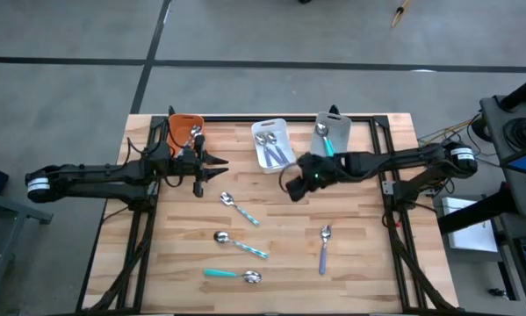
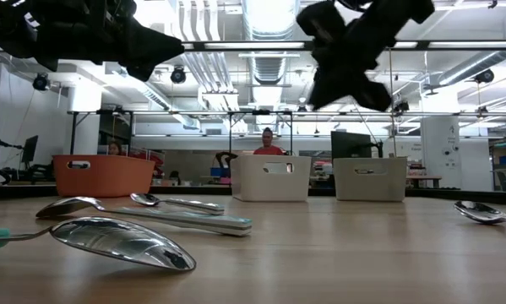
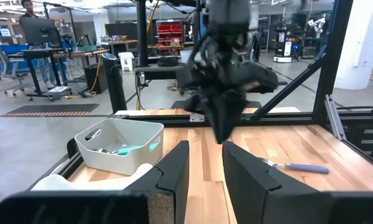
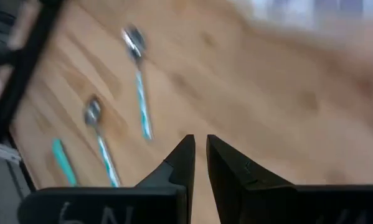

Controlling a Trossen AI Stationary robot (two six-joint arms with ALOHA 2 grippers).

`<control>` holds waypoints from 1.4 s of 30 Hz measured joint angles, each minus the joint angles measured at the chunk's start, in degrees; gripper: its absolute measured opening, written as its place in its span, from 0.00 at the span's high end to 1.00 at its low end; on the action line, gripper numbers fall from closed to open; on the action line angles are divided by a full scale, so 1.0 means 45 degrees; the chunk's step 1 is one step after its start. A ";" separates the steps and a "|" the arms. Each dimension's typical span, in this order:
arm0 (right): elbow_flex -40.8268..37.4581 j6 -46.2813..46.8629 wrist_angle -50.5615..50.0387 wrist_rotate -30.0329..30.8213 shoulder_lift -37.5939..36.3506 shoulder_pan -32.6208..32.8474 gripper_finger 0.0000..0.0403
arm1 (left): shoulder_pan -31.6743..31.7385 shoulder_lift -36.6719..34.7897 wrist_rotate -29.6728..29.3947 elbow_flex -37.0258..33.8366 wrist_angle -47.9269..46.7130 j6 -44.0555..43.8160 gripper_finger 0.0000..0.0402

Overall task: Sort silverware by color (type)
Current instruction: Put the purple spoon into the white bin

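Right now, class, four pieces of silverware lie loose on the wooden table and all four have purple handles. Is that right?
Not quite. Four pieces do lie loose on the wooden table, but only the purple-handled metal spoon is purple. The high view shows two striped-handled spoons and one solid teal-handled spoon.

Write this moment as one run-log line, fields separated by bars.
left claw: empty, beside orange bin | right claw: empty, above table | loose silverware: four
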 joint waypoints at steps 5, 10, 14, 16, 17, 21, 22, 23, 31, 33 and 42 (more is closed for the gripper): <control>0.0000 0.2494 -0.2149 -0.0305 0.0000 0.0841 0.92 | 0.0000 0.0000 0.0000 0.0000 -0.0049 -0.0005 0.80; 0.0000 0.4512 -0.2902 -0.0756 0.0104 0.1753 0.92 | -0.0003 0.0000 0.0000 0.0000 -0.0047 -0.0044 0.80; -0.0005 0.5931 -0.2885 -0.1254 0.0574 0.2599 0.92 | 0.0000 0.0000 0.0000 0.0000 -0.0044 -0.0044 0.80; -0.0005 0.6395 -0.2890 -0.1945 0.0923 0.2982 0.92 | 0.0000 0.0000 0.0000 0.0000 -0.0047 -0.0044 0.80; -0.0005 0.6434 -0.2896 -0.2448 0.1098 0.3109 0.92 | -0.0002 0.0000 0.0000 0.0000 -0.0054 -0.0049 0.80; -0.0010 0.6580 -0.3324 -0.4075 0.1794 0.3153 0.92 | 0.0000 0.0000 0.0000 0.0000 -0.0146 -0.0049 0.80; -0.0010 0.6843 -0.3478 -0.4411 0.1963 0.3182 0.92 | -0.0004 0.0000 0.0000 0.0000 -0.0146 -0.0049 0.80; -0.0010 0.7066 -0.3600 -0.4750 0.2130 0.3252 0.92 | -0.0004 0.0000 0.0000 0.0000 -0.0151 -0.0052 0.80; -0.0015 0.7525 -0.3842 -0.5128 0.2932 0.4075 0.88 | -0.0004 0.0000 0.0000 0.0000 -0.0188 -0.0053 0.80; -0.0010 0.7936 -0.3836 -0.4941 0.3029 0.4286 0.83 | -0.0005 0.0000 0.0000 0.0000 -0.0203 -0.0052 0.80; -0.0024 0.9154 -0.3755 -0.4145 0.3806 0.5136 0.58 | -0.0001 0.0000 0.0000 0.0000 -0.0261 -0.0049 0.80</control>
